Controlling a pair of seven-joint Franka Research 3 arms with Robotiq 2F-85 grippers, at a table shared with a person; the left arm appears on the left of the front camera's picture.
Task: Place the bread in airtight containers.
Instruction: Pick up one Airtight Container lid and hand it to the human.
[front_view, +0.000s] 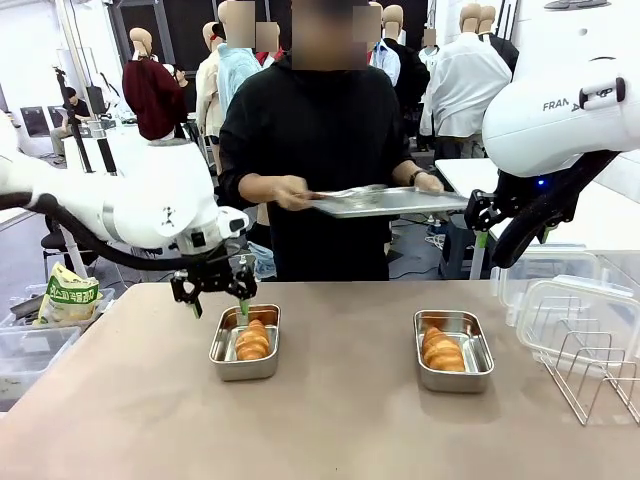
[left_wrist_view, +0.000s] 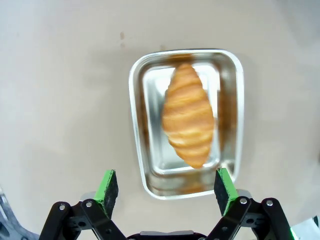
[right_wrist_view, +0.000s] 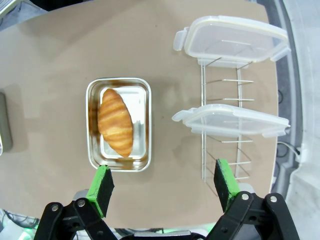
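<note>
Two small steel containers stand on the brown table, each holding one golden croissant. The left container (front_view: 222, 352) with its bread (front_view: 252, 340) lies just below my left gripper (front_view: 219, 306), which hovers open over its near-left edge. From the left wrist, that container (left_wrist_view: 137, 95) and its croissant (left_wrist_view: 189, 115) sit between and ahead of the open green-padded fingers (left_wrist_view: 167, 186). The right container (front_view: 478, 372) holds the other croissant (front_view: 441, 350). My right gripper (right_wrist_view: 162, 182) is open, high above its container (right_wrist_view: 90, 125) and croissant (right_wrist_view: 115, 122). Both containers are uncovered.
Two clear white-rimmed lids (right_wrist_view: 232, 35) (right_wrist_view: 232, 121) rest on a wire rack (front_view: 590, 372) at the table's right side. The person across the table holds a flat steel tray (front_view: 400, 204) and tongs (front_view: 345, 192) above the far edge. A snack bag (front_view: 68, 297) and plastic bins sit off the table at left.
</note>
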